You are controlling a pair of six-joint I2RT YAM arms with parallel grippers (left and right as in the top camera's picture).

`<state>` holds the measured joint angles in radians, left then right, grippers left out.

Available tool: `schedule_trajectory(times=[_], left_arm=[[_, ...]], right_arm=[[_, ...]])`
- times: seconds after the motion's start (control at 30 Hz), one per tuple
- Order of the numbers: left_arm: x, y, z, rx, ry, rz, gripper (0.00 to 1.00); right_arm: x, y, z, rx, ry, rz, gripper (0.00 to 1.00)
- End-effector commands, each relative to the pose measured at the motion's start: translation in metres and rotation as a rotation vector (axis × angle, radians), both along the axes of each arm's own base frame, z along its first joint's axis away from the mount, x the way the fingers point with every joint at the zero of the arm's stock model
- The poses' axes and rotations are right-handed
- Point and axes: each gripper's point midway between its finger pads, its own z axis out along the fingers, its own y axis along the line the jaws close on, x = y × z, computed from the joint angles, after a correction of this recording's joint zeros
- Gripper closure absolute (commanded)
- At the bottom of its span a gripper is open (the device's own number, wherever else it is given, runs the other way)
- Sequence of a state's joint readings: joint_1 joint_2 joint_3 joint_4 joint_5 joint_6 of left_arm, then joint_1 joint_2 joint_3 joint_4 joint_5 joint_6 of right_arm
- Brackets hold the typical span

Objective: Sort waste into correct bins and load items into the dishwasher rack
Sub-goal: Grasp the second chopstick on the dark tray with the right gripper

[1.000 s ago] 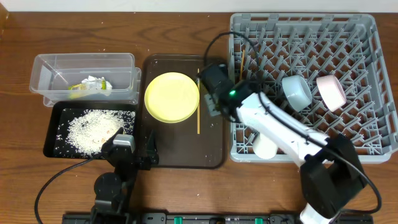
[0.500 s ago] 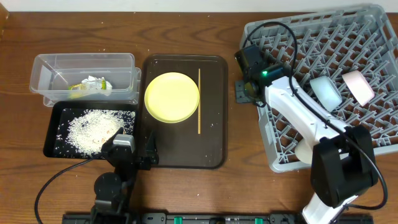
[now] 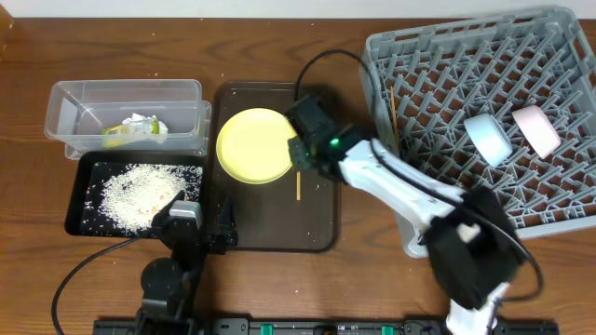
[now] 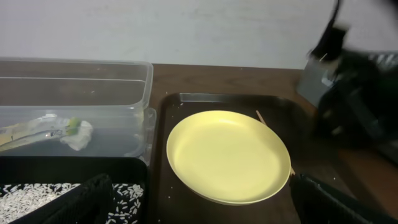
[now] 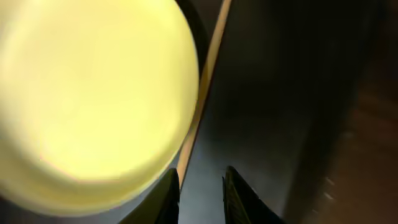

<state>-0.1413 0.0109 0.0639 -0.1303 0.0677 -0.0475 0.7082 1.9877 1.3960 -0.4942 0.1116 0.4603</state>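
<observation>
The round yellow plate [image 3: 257,145] lies on the dark brown serving tray [image 3: 279,228]. One wooden chopstick [image 3: 298,184] lies just right of the plate. My right gripper [image 3: 303,156] hovers over the plate's right edge and that chopstick; in the right wrist view the gripper [image 5: 200,186] is open and empty, with the chopstick [image 5: 205,87] by its left finger. The second chopstick [image 3: 394,110], the light blue bowl [image 3: 489,138] and the white-pinkish bowl [image 3: 533,128] are in the grey rack [image 3: 466,56]. My left gripper [image 3: 193,228] is open near the front edge, and the left wrist view [image 4: 202,205] shows it facing the plate [image 4: 227,155].
The clear tub [image 3: 126,102] holds the green-and-yellow wrapper [image 3: 135,128]. The black tray [image 3: 84,223] in front of it holds the rice grains [image 3: 135,191]. The rack sits skewed at the right of the wooden table [image 3: 363,233]. The right arm's cable loops above the brown tray.
The rack was first shoved right and skewed. My right gripper then swung from the rack's left edge back over the brown tray beside the plate. The left arm has not moved.
</observation>
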Motion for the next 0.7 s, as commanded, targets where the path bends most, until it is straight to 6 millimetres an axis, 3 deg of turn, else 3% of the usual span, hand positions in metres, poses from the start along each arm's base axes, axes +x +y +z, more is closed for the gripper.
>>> schedule_trajectory(times=[0.0, 0.2, 0.43, 0.53, 0.67], left_arm=[[0.000, 0.001, -0.013, 0.015, 0.027, 0.007, 0.07], [0.000, 0.001, -0.013, 0.015, 0.026, 0.007, 0.07], [0.000, 0.001, -0.013, 0.015, 0.026, 0.007, 0.07], [0.000, 0.001, -0.013, 0.015, 0.026, 0.007, 0.07], [0.000, 0.001, -0.013, 0.015, 0.026, 0.007, 0.07]], right_arm=[[-0.004, 0.000, -0.031, -0.013, 0.052, -0.047, 0.78], [-0.035, 0.026, -0.051, 0.038, 0.172, 0.068, 0.71], [-0.049, 0.008, -0.077, -0.090, 0.217, 0.035, 0.72], [-0.048, 0.008, -0.072, -0.087, 0.208, 0.051, 0.67], [-0.052, 0.025, -0.048, -0.013, 0.200, 0.168, 0.65]])
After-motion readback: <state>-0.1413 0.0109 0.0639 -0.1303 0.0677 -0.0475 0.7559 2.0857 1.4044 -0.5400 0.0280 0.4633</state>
